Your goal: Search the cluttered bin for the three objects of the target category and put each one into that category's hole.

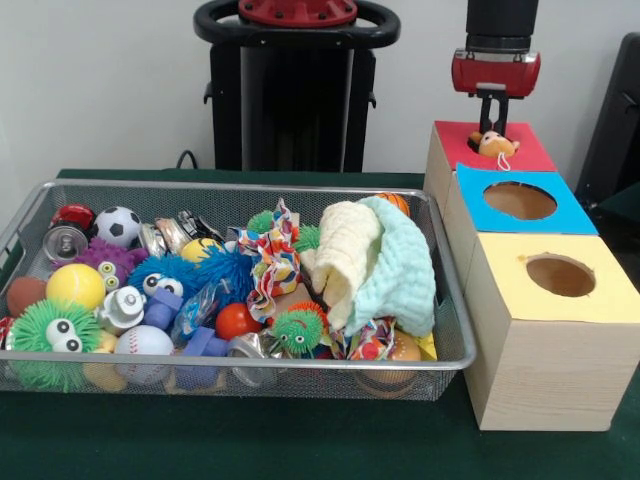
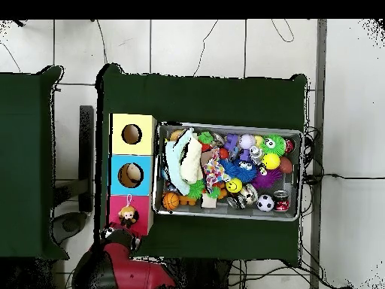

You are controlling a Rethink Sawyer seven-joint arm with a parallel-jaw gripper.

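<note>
A wire bin [image 1: 20,232] sits on the green tabletop [image 1: 300,440], packed with toys. At its left end lie a red can [image 1: 64,243], a soccer ball [image 1: 118,226], a yellow ball [image 1: 75,286], a green fuzzy ball with eyes [image 1: 45,335] and a baseball [image 1: 143,342]. Toward the middle are blue fuzzy balls [image 1: 200,270], a small red ball [image 1: 236,320] and a strip of patterned cloth [image 1: 275,262]. The right end is covered by a cream cloth [image 1: 345,250] and a mint cloth [image 1: 400,270], with an orange ball [image 1: 396,201] just showing behind them. Right of the bin, touching it, stands a row of three wooden boxes: a yellow-topped box [image 1: 600,295] nearest the camera, a blue-topped box [image 1: 480,215] in the middle and a red-topped box [image 1: 460,145] farthest back. The yellow and blue tops each show a round hole. A small doll [image 1: 496,145] with a loop string sits over the red box's opening; the overhead view shows the doll [image 2: 126,217] lying on the red top. The hand [image 1: 492,125] hangs directly above the doll, its red body under the black arm [image 1: 500,25]; its fingers are together, and whether they touch the doll I cannot tell.
</note>
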